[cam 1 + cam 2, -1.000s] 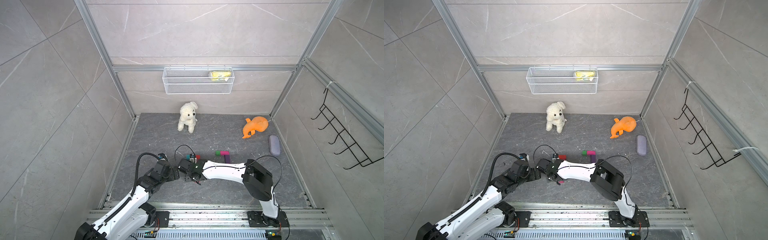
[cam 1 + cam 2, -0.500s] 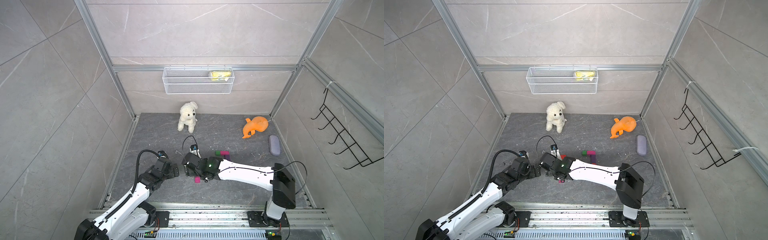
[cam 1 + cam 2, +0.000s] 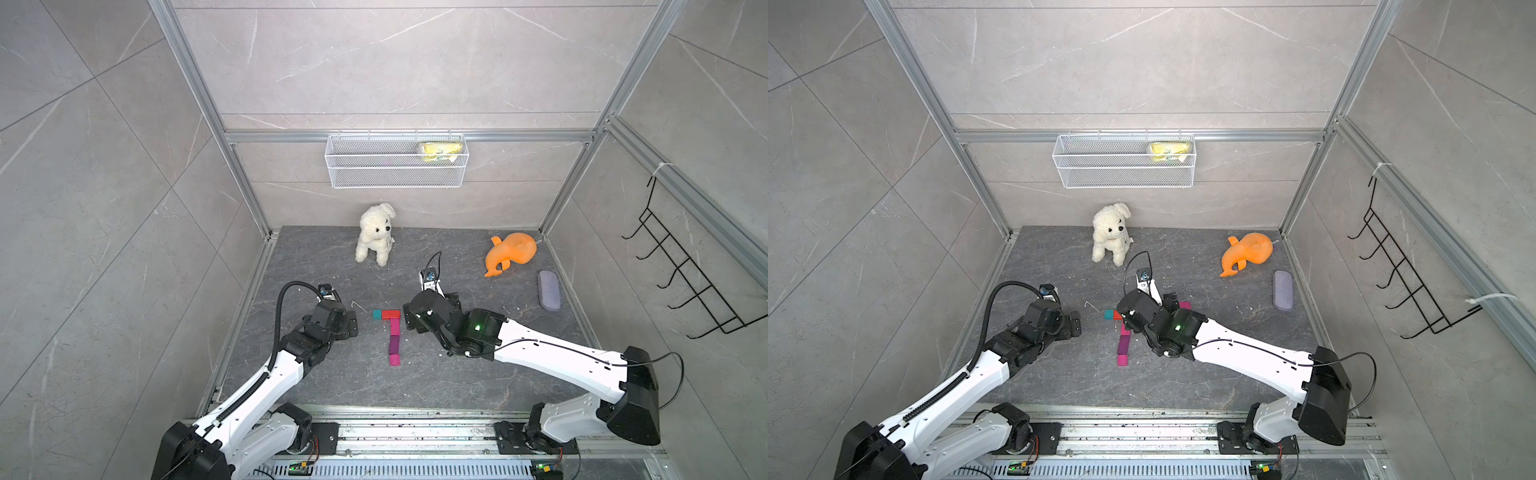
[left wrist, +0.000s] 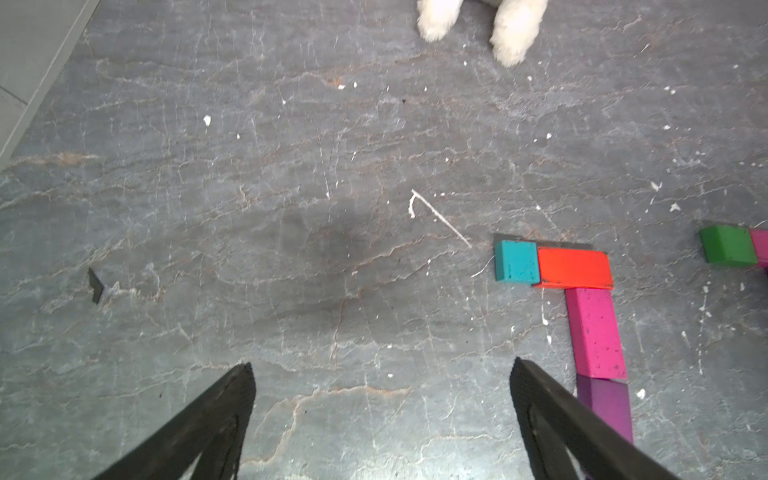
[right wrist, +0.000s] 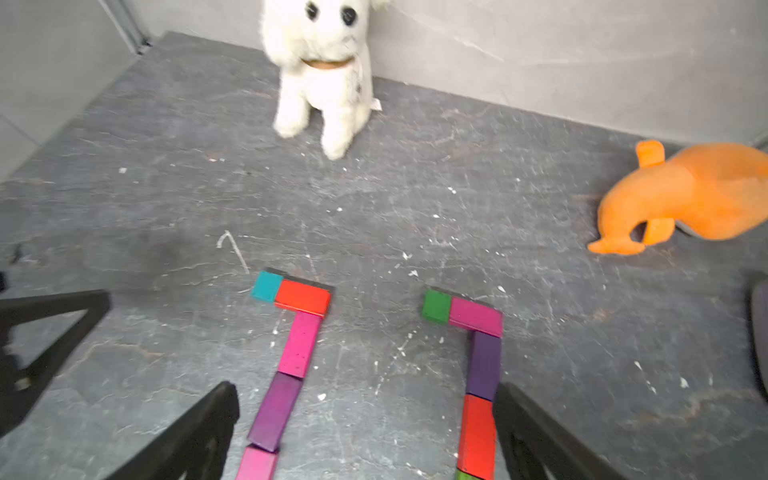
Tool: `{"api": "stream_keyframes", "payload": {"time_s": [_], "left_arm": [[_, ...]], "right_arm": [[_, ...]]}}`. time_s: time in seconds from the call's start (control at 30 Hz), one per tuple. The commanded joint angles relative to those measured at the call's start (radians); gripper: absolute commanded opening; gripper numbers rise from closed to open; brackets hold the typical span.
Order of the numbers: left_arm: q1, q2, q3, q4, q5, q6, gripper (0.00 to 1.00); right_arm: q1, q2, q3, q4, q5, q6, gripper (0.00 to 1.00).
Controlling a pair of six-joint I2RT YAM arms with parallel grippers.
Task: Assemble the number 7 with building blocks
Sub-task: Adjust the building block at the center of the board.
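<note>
number 7 [image 3: 394,332] flat on dark floor [image 3: 332,382], just below frame centre in both top views: teal block [image 3: 377,314] + red block [image 3: 391,313] touching as top bar, stem running down-frame from red's right end: long magenta block [image 3: 395,326], purple block [image 3: 394,344], small magenta block [image 3: 395,360], all end to end

second 7 [image 5: 478,332], green block [image 5: 436,306] + magenta bar, purple and red stem, seen best in right wrist view, green block at stem's lower end cut off by the frame, beside the first and apart from it; in a top view just a magenta corner [image 3: 1185,305] shows past the right wrist

right gripper [image 5: 365,394] jaws spread wide, nothing held, above the two stems; one fingertip [image 5: 505,399] only looks beside second 7's red stem block in the wrist view, no contact

left gripper [image 4: 382,368] wide apart too, empty, over bare floor, frame-left of the 7 in top views

plush dog [image 3: 374,237] sits upright upper centre by back wall, orange plush toy [image 3: 509,255] to its right, grey-lilac case [image 3: 548,289] near right floor edge, wire basket [image 3: 397,176] on back wall with yellow item [image 3: 440,150] in its right end, black hook rack [image 3: 685,286] on right wall
</note>
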Motion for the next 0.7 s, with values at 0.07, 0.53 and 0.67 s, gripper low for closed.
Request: {"api": "stream_keyframes", "payload": {"time_s": [0.07,0.53,0.67], "left_arm": [[0.007,0.009,0.013,0.022,0.010,-0.011,1.00],[0.137,0.052,-0.015,0.010,0.236,-0.017,1.00],[0.140,0.058,-0.024,0.026,0.253,-0.012,1.00]], "right_arm": [[0.007,0.168,0.014,-0.045,-0.225,0.176,0.83],[0.031,0.439,0.149,-0.037,-0.449,0.311,0.61],[0.034,0.478,0.177,-0.061,-0.446,0.319,0.60]]}}
